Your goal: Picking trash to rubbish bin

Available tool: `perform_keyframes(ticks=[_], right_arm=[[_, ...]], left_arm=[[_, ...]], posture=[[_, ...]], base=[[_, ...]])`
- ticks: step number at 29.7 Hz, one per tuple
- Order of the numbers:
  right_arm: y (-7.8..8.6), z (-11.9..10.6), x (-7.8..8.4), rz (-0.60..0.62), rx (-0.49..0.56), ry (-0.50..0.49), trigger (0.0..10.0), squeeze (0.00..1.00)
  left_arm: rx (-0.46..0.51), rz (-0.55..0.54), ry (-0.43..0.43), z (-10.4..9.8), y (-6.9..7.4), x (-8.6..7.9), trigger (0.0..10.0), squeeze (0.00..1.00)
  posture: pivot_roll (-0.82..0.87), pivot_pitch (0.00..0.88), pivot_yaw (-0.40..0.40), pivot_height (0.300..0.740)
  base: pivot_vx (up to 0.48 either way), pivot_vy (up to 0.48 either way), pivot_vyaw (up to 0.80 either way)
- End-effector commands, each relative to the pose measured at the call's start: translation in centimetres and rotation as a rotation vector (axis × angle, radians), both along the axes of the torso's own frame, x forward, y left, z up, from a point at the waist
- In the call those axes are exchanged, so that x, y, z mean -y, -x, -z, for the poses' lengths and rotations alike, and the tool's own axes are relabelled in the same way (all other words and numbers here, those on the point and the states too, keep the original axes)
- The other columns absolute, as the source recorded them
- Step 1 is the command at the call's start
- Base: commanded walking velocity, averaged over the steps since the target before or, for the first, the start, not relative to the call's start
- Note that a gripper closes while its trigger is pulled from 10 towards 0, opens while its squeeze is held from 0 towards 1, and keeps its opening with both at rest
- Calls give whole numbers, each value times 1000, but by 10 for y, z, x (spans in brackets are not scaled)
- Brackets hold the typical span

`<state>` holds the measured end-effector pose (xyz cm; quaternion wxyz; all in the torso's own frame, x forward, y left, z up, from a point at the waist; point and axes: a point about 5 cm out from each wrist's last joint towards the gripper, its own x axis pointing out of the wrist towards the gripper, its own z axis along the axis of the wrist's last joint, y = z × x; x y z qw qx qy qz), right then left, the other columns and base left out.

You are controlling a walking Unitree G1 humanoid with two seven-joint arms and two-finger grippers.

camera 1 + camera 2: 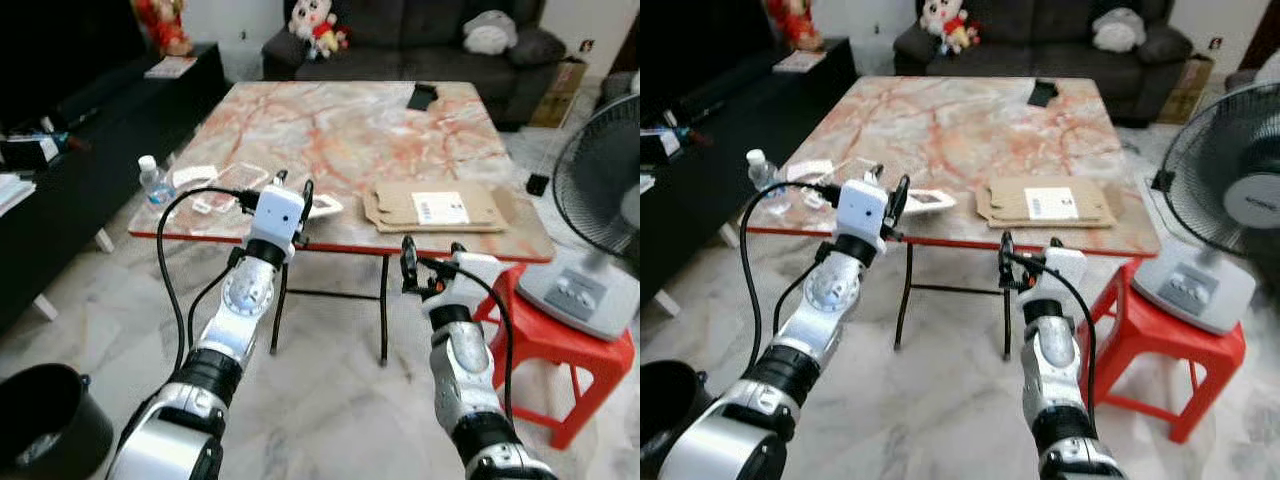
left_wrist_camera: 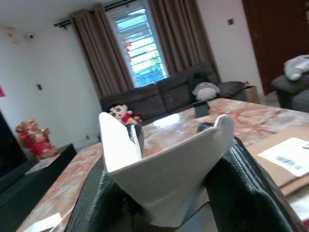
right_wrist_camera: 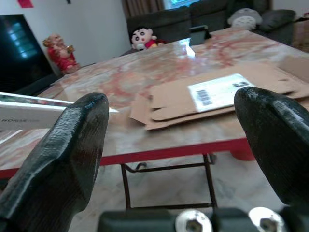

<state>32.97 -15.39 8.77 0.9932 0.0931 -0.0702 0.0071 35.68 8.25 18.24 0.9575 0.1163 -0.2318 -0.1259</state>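
Pickup done: left gripper (image 1: pixel 295 190) clenched on white card (image 2: pixel 164 174) at table (image 1: pixel 350 130) edge, right gripper (image 1: pixel 430 262) released, bin (image 1: pixel 45 425) drop left.

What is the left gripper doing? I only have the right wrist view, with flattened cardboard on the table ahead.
Observer: The left gripper is shut on a folded white card at the table's near edge.
Operator: Where would the card go?
Observer: A black round container, likely the bin, stands on the floor to the robot's left.
Operator: Any other trash?
Observer: A clear plastic bottle stands upright at the table's near left corner.
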Motion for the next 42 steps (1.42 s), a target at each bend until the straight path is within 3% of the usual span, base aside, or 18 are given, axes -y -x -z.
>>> perform_keyframes(ticks=[1,14,27,31,34,36,40,41,42], right_arm=[[0,-1,3,8,4,0,10000,0],[4,6,9,23,-23,7,10000,0],[6,11,16,40,-42,15,10000,0],[7,13,18,45,-50,16,10000,0],[9,17,21,48,-70,21,10000,0],[17,33,27,48,-141,37,10000,0],[29,51,34,63,-221,46,10000,0],[39,65,38,73,-294,54,10000,0],[39,65,38,73,-294,54,10000,0]], left_arm=[[2,10,-2,-1,1,1,10000,0],[2,11,-3,-1,2,0,10000,0],[-2,14,-8,1,3,-1,10000,0],[-14,8,-10,2,2,-1,10000,0],[-48,14,-14,8,1,-2,10000,0],[-166,-21,5,29,-1,-15,10000,0],[-288,-71,-12,55,-1,-33,10000,0],[-374,-111,-39,76,3,-47,10000,0],[-374,-111,-39,76,3,-47,10000,0]], posture=[[-118,32,45,740],[-119,34,45,740],[-118,34,46,740],[-118,34,46,740],[-118,34,46,740],[-118,34,44,740],[-118,37,43,740],[-118,37,43,740],[-118,37,43,740]], base=[[0,0,0],[-60,0,0],[-426,0,0],[0,0,0],[0,0,0],[0,0,0],[0,0,123],[0,0,794],[0,0,794]])
